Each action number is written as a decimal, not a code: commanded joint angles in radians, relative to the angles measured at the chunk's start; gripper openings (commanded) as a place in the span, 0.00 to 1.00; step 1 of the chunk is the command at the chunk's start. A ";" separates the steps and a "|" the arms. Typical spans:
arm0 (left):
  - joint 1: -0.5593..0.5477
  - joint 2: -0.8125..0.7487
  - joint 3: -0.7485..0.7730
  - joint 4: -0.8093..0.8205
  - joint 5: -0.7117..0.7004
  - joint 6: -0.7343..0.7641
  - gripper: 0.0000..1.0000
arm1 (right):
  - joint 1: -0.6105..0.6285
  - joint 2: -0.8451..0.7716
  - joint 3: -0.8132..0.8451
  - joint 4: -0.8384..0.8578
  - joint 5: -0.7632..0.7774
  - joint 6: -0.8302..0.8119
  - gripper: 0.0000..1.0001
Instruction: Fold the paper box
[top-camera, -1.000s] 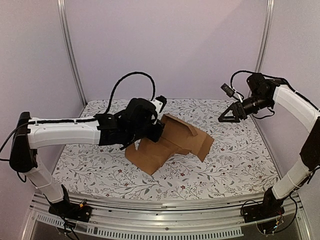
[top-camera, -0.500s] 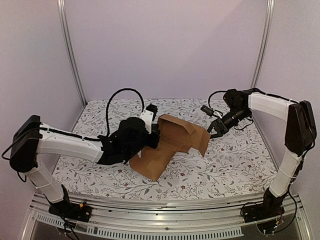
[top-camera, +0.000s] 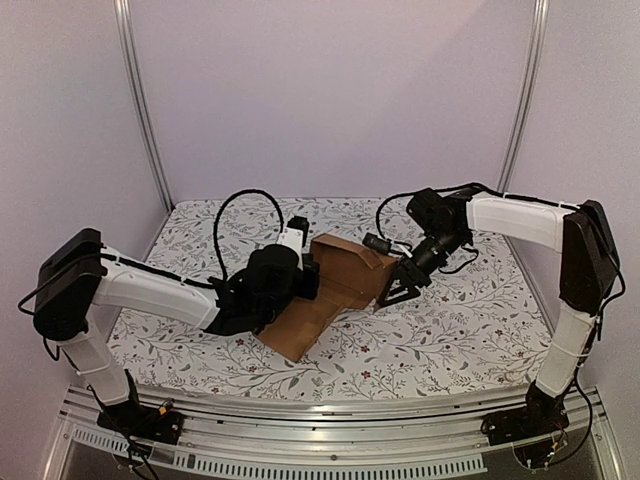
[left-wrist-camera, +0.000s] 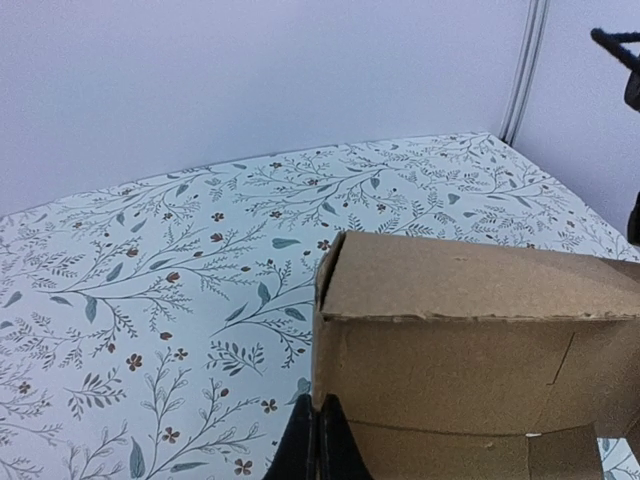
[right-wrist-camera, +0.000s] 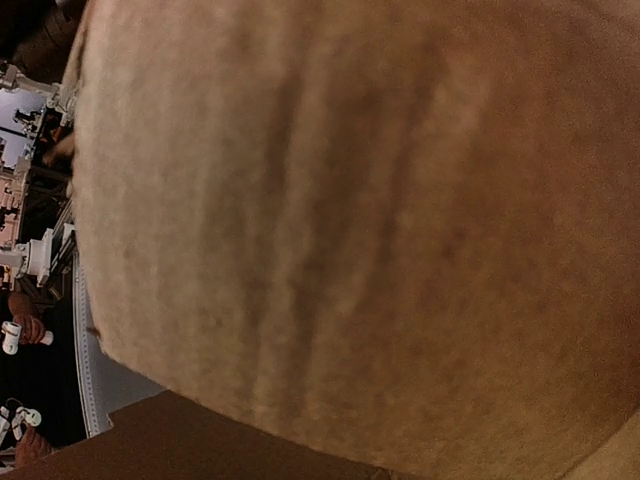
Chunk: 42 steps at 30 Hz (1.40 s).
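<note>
Across the middle of the surface (top-camera: 450, 340), I am watching the paper box (top-camera: 340, 290) closing up. My right end effector (top-camera: 395, 290), far out to the right a second ago, is now pressing its spread, released jaws against the box's right flap and tipping it inward. My left end effector (top-camera: 308, 277) is staying clenched on the box's left wall, steadying it. I judge another side is coming upright. Leaf-and-flower print is covering the surface, and plain lilac walls (top-camera: 330, 100) are enclosing the room.
</note>
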 joint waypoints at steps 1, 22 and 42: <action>-0.006 0.007 0.019 0.026 0.016 -0.031 0.00 | -0.001 0.025 0.014 0.010 0.020 -0.001 0.66; 0.120 0.026 0.306 -0.758 0.288 -0.343 0.00 | 0.228 -0.420 -0.104 -0.063 0.542 -0.192 0.68; 0.133 0.030 0.389 -0.838 0.535 -0.375 0.00 | 0.386 -0.203 0.021 -0.009 0.778 -0.095 0.22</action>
